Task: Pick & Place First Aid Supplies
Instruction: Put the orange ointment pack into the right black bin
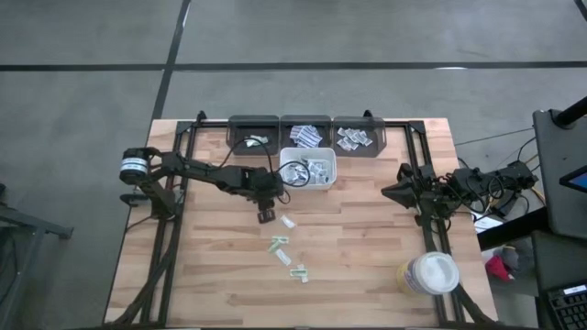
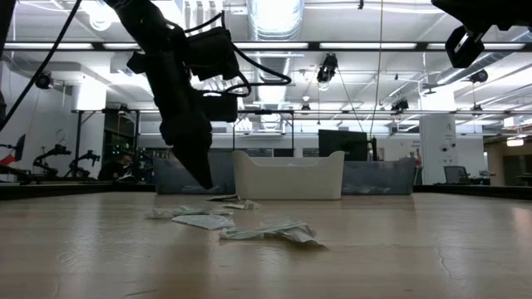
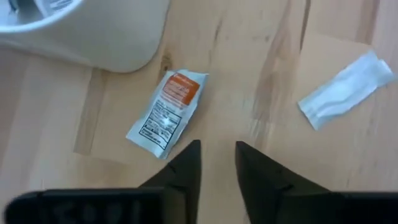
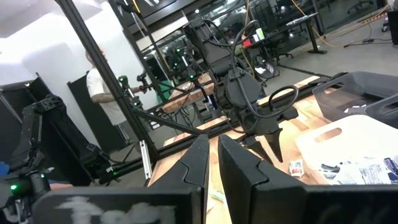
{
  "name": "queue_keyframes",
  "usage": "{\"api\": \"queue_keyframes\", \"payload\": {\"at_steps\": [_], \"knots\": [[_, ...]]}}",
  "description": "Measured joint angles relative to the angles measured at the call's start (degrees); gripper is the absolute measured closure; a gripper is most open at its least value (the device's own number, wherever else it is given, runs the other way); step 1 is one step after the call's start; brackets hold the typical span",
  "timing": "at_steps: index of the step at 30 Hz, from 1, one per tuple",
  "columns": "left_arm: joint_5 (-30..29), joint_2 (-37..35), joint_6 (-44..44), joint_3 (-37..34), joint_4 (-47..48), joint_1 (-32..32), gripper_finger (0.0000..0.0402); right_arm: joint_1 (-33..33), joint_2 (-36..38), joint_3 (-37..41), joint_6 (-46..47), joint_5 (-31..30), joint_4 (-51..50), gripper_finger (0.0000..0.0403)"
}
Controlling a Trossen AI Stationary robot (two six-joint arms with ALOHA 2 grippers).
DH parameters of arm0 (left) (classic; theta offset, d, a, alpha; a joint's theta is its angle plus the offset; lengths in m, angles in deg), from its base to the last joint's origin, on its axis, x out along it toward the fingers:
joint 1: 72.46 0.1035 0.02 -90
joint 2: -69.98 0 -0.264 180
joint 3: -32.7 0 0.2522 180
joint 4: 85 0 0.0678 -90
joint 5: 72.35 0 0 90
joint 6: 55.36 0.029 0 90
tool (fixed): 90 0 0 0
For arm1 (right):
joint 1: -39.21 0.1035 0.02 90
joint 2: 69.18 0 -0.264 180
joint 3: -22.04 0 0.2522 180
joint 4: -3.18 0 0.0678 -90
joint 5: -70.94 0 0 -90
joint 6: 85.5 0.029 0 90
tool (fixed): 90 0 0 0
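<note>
A sachet (image 3: 166,111), white with an orange label, lies flat on the table (image 1: 367,247) just at 6 o'clock of the white bin (image 1: 309,169). More sachets (image 1: 286,252) lie scattered further toward 6 o'clock. The left hand (image 1: 267,214) hovers just beside the first sachet, fingers (image 3: 186,167) slightly parted, grasping nothing. The right hand (image 1: 389,192) waits at 3 o'clock, near the table's edge, clenched and empty.

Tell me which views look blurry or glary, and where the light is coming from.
Low view: bright ceiling lights glare overhead, leaving the left gripper a dark silhouette; the near table is soft. Left wrist view: even light, the orange-printed sachet slightly soft. Right wrist view: its own housing at the bottom edge is smeared.
</note>
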State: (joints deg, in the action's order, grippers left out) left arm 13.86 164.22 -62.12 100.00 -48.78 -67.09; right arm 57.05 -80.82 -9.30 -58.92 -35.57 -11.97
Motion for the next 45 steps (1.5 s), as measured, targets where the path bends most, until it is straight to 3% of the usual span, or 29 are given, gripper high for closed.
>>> {"api": "queue_keyframes", "payload": {"at_steps": [5,8,19,23,26,34,42,45], "knots": [[-0.62,-0.02,6.61,0.00,-0.32,0.00,0.0243,0.00,0.00,0.00,0.00,0.00,0.00,0.0369],[-1.79,-0.02,12.17,0.00,-1.21,0.06,0.0226,0.00,0.00,0.00,0.00,0.00,0.00,0.0369],[-3.52,3.42,17.67,0.00,-2.99,2.84,0.0223,0.02,0.00,0.00,0.00,0.00,0.17,0.0369],[-1.08,5.82,17.70,0.22,-3.43,4.50,0.0223,0.02,0.00,0.00,0.02,0.00,0.26,0.0369],[4.75,7.98,17.31,0.24,-3.44,5.79,0.0224,0.00,0.00,0.00,1.17,-0.01,0.28,0.0369],[6.58,11.56,14.22,-0.04,-2.97,5.41,0.0290,0.01,0.00,0.00,2.80,-0.02,0.28,0.0369],[6.84,9.49,9.25,-0.09,-1.33,3.67,0.0383,0.02,0.00,0.00,2.82,-0.02,0.26,0.0369],[8.66,7.94,6.58,-0.06,1.03,2.59,0.0397,0.02,-0.03,0.00,2.82,-0.02,0.26,0.0369]]}}
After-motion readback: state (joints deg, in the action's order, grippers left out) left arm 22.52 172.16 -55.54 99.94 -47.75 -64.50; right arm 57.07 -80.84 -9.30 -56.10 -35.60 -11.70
